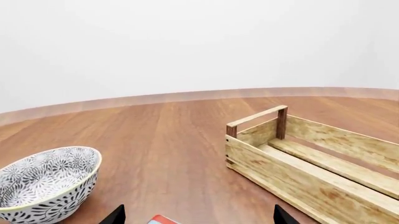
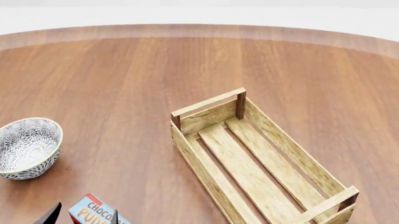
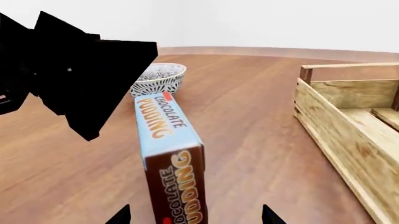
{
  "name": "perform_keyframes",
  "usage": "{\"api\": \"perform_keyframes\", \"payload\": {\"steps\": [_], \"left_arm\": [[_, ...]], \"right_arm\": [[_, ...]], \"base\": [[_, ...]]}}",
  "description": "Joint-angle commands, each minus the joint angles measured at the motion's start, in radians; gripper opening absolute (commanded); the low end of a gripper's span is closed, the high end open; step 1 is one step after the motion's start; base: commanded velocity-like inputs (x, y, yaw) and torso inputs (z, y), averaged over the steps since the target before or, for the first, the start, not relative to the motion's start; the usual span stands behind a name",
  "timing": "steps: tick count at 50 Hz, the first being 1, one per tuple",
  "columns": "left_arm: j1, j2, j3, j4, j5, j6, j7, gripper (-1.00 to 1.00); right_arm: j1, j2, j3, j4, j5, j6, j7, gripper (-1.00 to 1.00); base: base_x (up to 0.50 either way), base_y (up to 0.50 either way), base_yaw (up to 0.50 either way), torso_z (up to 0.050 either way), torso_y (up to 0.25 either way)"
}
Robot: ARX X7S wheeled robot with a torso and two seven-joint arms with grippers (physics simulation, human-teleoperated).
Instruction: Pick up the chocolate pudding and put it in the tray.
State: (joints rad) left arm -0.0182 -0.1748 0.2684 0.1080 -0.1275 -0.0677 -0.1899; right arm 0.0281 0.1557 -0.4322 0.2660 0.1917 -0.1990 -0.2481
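Note:
The chocolate pudding (image 3: 168, 154) lies on the wooden table with its light blue face up and a dark brown end towards the right wrist camera. It also shows at the bottom left of the head view (image 2: 93, 211), and one red corner shows in the left wrist view (image 1: 162, 220). My left gripper (image 1: 197, 215) is open, with its black fingertips (image 2: 114, 217) on either side of the carton's near end. My right gripper (image 3: 194, 215) is open, and the carton stands between its wide-apart jaws without touching them. The tray (image 2: 249, 163) is a light wooden crate, empty, to the right of the pudding.
A grey-white patterned bowl (image 2: 28, 147) stands left of the crate, just beyond the pudding, and shows in the wrist views too (image 1: 46, 184) (image 3: 159, 79). The black left arm (image 3: 74, 79) fills the left of the right wrist view. The table's curved far edge (image 2: 199, 30) runs across the back.

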Motion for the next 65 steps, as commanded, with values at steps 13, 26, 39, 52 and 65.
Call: {"api": "perform_keyframes", "payload": {"steps": [13,26,39,52,65], "left_arm": [[-0.006,-0.009,0.015,0.01,-0.01,-0.009,-0.014,1.0],[-0.01,-0.013,0.023,0.011,-0.018,-0.012,-0.02,1.0],[-0.016,-0.014,0.034,-0.015,-0.018,0.007,-0.024,1.0],[-0.025,-0.016,0.046,-0.019,-0.02,0.005,-0.029,1.0],[-0.027,-0.019,0.06,-0.009,-0.019,-0.003,-0.038,1.0]], "right_arm": [[0.11,-0.037,-0.046,0.154,-0.026,0.008,-0.008,1.0],[0.154,-0.061,-0.07,0.191,-0.026,0.013,-0.005,1.0],[0.192,-0.082,-0.084,0.264,-0.012,-0.012,-0.004,1.0],[0.243,-0.108,-0.096,0.368,0.007,-0.057,-0.006,1.0],[0.266,-0.129,-0.132,0.432,0.026,-0.088,0.001,1.0]], "base": [[0.0,0.0,0.0,0.0,0.0],[0.0,0.0,0.0,0.0,0.0],[0.0,0.0,0.0,0.0,0.0],[0.0,0.0,0.0,0.0,0.0],[0.0,0.0,0.0,0.0,0.0]]}}
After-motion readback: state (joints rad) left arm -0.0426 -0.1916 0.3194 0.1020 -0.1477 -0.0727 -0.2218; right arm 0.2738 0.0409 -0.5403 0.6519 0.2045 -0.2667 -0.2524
